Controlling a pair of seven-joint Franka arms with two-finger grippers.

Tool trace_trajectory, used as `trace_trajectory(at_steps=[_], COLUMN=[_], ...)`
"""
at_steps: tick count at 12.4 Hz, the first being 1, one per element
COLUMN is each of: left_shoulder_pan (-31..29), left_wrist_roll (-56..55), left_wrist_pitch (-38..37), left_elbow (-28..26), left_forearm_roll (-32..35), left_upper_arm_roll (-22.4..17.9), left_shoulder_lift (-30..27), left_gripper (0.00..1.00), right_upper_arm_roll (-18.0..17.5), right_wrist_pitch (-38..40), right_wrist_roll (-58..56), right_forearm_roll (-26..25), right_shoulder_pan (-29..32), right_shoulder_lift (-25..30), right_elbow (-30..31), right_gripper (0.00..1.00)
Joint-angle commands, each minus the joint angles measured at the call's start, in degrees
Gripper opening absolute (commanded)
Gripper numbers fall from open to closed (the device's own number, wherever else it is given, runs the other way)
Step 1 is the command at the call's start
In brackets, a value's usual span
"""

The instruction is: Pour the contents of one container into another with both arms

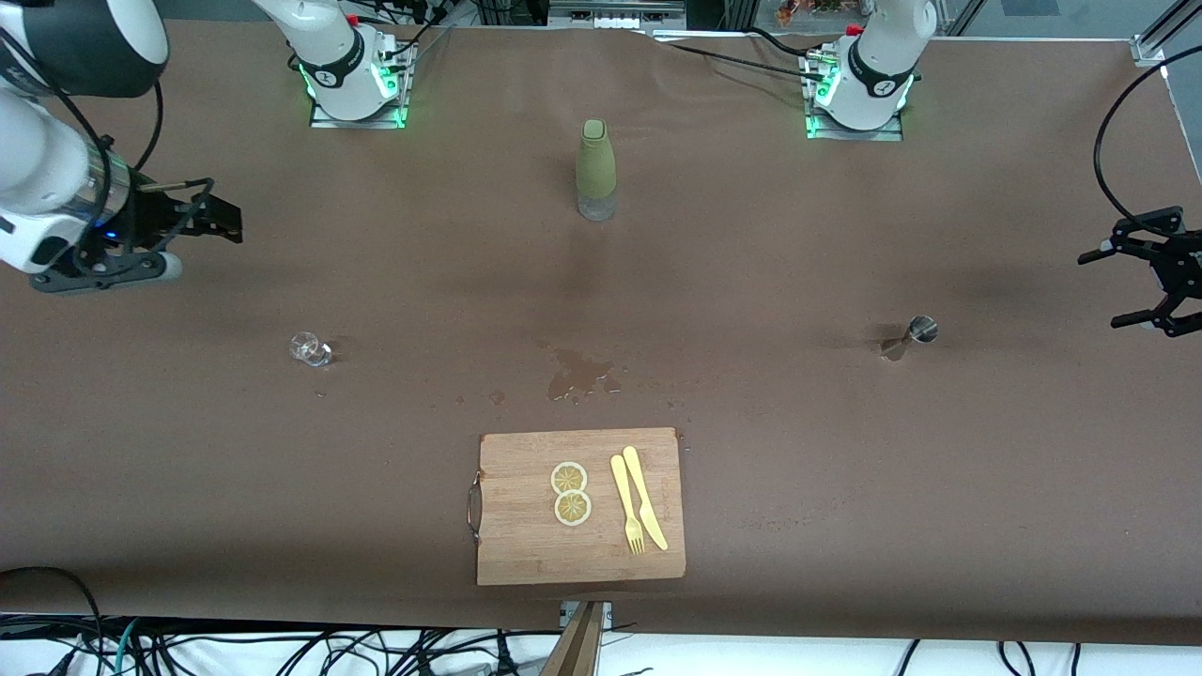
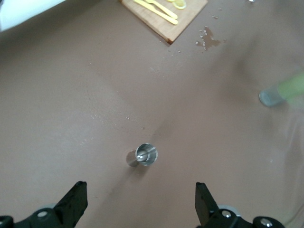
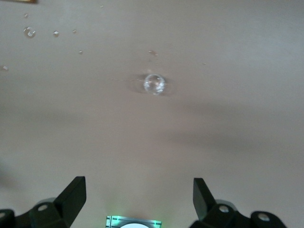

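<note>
- Jigger (image 1: 916,334): small metal measuring cup, upright on the brown surface (image 1: 845,451) toward the left arm's end; seen from above in the left wrist view (image 2: 144,155), contents not discernible.
- Glass (image 1: 310,349): small, clear, toward the right arm's end; outline hard to make out, contents not discernible (image 3: 154,84).
- Bottle (image 1: 595,169): green sleeve, clear base, upright near the base-side edge, mid-surface.
- Spill (image 1: 577,371): wet patch between bottle and cutting board (image 1: 526,545).
- Cutting board: at the camera-side edge, bearing two lemon slices (image 1: 570,493), yellow fork (image 1: 626,505) and knife (image 1: 645,498).
- Left claw (image 1: 1141,286): partly cut off at frame edge; fingers spread wide, holding nothing, above the surface near the jigger (image 2: 141,202).
- Right claw (image 1: 218,218): fingers wide apart, empty, over the surface's end near the glass (image 3: 140,197).
</note>
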State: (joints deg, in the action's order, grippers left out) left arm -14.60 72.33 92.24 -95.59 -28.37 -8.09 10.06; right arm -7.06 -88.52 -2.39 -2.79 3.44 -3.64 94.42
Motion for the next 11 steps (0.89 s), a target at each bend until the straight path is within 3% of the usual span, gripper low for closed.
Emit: trace_trajectory(at_steps=[1, 4, 7, 9, 11], left_shoulder_pan=[1.85, 1.94, 2.64, 3.43, 3.44], left_wrist_roll=[-16.71, -43.41, -67.42, -78.27, -78.22], left_wrist_pitch=[1.28, 1.28, 1.19, 0.84, 0.14], left_elbow=[-2.23, -2.67, -3.20, -3.90, -3.90], left_forearm_roll=[5.07, 12.35, 20.43, 24.93, 28.97], left_upper_arm_roll=[3.23, 12.54, 20.80, 22.85, 22.85], left_shoulder_lift=[-5.21, -10.05, -13.39, -15.50, -17.17], left_gripper=[1.00, 1.00, 1.00, 1.00, 1.00], right_upper_arm_roll=[5.46, 6.97, 8.73, 8.82, 8.82], right_wrist_pitch=[1.86, 1.77, -0.32, -1.65, -2.18], right_wrist_roll=[4.04, 5.99, 6.34, 5.90, 6.26], right_forearm_roll=[-0.11, 0.76, 6.03, 5.34, 5.25], right_shoulder_pan=[-1.50, -1.59, -1.59, -1.85, -1.94], right_shoulder_lift=[0.47, 1.00, 1.62, 1.44, 1.35], right_elbow=[-4.31, -6.43, -6.09, -5.91, -5.91], right_gripper=[1.00, 1.00, 1.00, 1.00, 1.00])
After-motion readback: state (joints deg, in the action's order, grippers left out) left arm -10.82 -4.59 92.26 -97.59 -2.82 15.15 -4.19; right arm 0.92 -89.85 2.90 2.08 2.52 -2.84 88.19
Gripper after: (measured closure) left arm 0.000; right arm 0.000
